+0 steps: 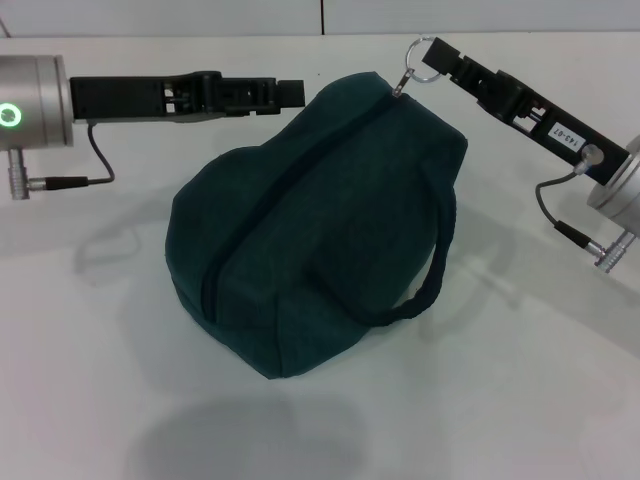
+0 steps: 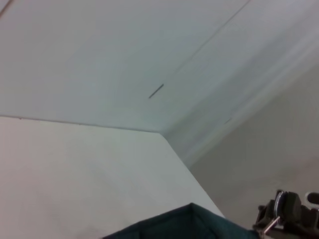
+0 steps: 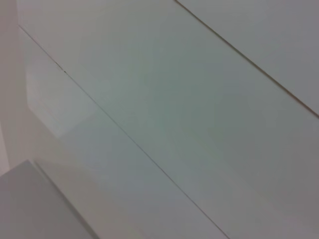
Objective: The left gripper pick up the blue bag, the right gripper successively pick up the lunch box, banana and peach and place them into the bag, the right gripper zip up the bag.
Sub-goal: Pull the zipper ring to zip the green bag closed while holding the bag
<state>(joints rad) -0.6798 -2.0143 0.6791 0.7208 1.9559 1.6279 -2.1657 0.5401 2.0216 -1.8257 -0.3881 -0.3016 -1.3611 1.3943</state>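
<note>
- While the blue bag (image 1: 320,220) is sitting on the white bench (image 1: 90,400), both arms are working at its far end, one from each side.
- Left end effector (image 1: 290,93) is reaching in level from the robot's left, tip just short of the bag's far upper corner; prob. about to brace or hold fabric there so the bag isn't sliding w/ the zip. Can't tell if its fingers are spread or pinched, though the tip is still clear of the fabric.
- Right end effector (image 1: 445,62) is coming in at a slant from the right, and the metal ring (image 1: 425,55) of the zipper pull is sitting right at its tip. Looks like it's clamping the ring, narrow grip.
- Zipper line (image 1: 290,180) is running dark along the top ridge, front end to far end, and it's looking closed; pull is already at the far end, so I'm judging the zip step as about finished.
- Loop handle (image 1: 435,270) is drooping down the bag's right side, out of the way.
- Lunch box, banana, peach: none showing on the bench; I'm guessing they're inside, as the bag is bulging.
- Left wrist view is catching just a teal corner of the bag and the other arm's tip w/ the pull.
</note>
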